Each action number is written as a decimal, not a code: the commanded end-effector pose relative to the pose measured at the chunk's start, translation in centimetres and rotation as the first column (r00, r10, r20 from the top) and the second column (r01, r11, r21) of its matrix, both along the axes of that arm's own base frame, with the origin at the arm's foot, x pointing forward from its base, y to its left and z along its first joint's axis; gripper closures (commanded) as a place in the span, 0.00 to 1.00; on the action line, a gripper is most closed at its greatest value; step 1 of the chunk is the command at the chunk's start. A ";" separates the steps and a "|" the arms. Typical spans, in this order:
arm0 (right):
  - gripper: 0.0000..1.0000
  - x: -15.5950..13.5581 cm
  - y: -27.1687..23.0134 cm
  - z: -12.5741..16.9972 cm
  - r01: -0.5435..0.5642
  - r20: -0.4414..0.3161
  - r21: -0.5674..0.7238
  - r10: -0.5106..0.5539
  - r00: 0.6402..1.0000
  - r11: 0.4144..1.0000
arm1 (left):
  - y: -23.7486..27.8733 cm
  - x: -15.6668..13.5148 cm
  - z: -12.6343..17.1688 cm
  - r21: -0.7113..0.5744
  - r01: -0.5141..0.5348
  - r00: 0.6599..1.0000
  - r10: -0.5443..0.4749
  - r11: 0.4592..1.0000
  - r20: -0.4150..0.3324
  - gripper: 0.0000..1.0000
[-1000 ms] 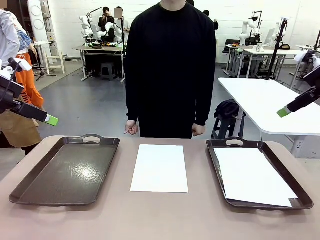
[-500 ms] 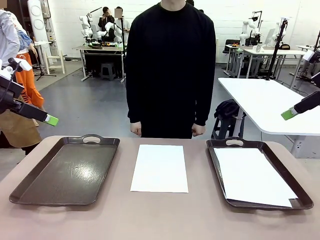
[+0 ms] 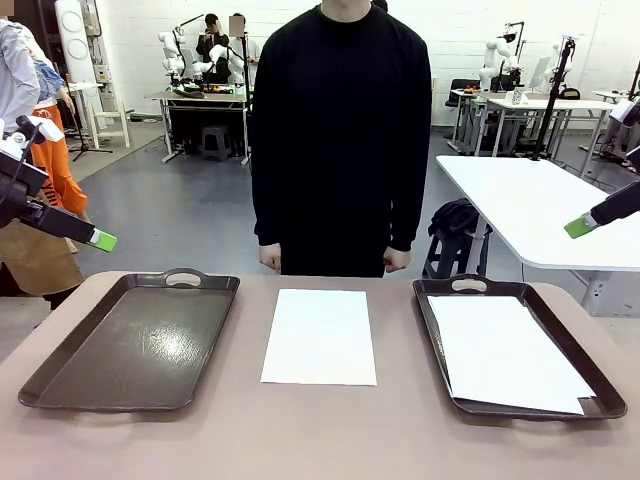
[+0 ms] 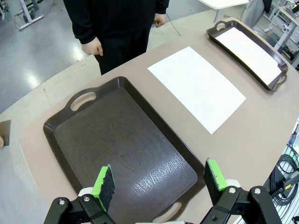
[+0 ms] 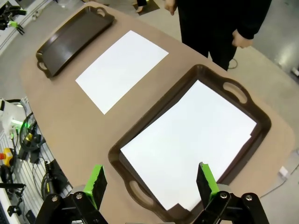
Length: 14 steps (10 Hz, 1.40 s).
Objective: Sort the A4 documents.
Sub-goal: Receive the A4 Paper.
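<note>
left claw (image 4: 159,179) wide, empty, above bare tray (image 4: 121,140) | right claw (image 5: 152,182) wide, empty, above tray (image 5: 154,119) holding sheet (image 5: 191,144) | loose sheet (image 3: 320,335) on table (image 3: 320,440) between trays, beyond both claws

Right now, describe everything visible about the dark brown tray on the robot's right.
The dark brown, glossy plastic-looking rectangular tray has a raised rim and a cut-out handle at each short end. It lies flat on the brown tabletop, to the right of a loose white paper sheet. Inside it lies white A4 paper, slightly askew, one near corner riding over the rim. In the right wrist view a lower sheet's edge peeks out. Nothing else touches the tray.
</note>
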State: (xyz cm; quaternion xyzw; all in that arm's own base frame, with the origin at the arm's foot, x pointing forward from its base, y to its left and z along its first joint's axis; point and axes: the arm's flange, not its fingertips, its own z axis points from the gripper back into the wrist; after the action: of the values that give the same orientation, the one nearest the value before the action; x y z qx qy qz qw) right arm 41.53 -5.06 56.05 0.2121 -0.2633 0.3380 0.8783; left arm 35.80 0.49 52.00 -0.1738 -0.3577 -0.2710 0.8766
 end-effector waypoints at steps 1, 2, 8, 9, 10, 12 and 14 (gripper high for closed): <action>0.00 0.0 0.1 0.0 -0.001 0.001 -0.001 0.001 1.000 1.000 | 0.2 0.1 -0.2 -0.012 0.006 1.000 -0.006 1.000 0.003 0.00; 0.00 0.0 0.1 0.0 -0.001 0.001 -0.001 0.001 1.000 1.000 | 0.2 0.1 -0.2 -0.012 0.006 1.000 -0.006 1.000 0.003 0.00; 0.00 0.0 0.1 0.0 -0.001 0.001 -0.001 0.001 1.000 1.000 | 0.2 0.1 -0.2 -0.012 0.006 1.000 -0.006 1.000 0.003 0.00; 0.00 0.0 0.1 0.0 -0.001 0.001 -0.001 0.001 1.000 1.000 | 0.2 0.1 -0.2 -0.012 0.006 1.000 -0.006 1.000 0.003 0.00; 0.00 0.0 0.1 0.0 -0.001 0.001 -0.001 0.001 1.000 1.000 | 0.2 0.1 -0.2 -0.012 0.006 1.000 -0.006 1.000 0.003 0.00; 0.00 0.0 0.1 0.0 -0.001 0.001 -0.001 0.001 1.000 1.000 | 0.2 0.1 -0.2 -0.012 0.006 1.000 -0.006 1.000 0.003 0.00; 0.00 0.0 0.1 0.0 -0.001 0.001 -0.001 0.001 1.000 1.000 | 0.2 0.1 -0.2 -0.012 0.006 1.000 -0.006 1.000 0.003 0.00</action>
State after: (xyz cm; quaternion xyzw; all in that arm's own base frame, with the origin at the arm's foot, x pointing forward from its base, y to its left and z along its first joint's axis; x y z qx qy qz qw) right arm 41.50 -5.11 56.09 0.2096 -0.2631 0.3370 0.8794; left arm 35.80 0.49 52.00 -0.1738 -0.3577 -0.2710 0.8766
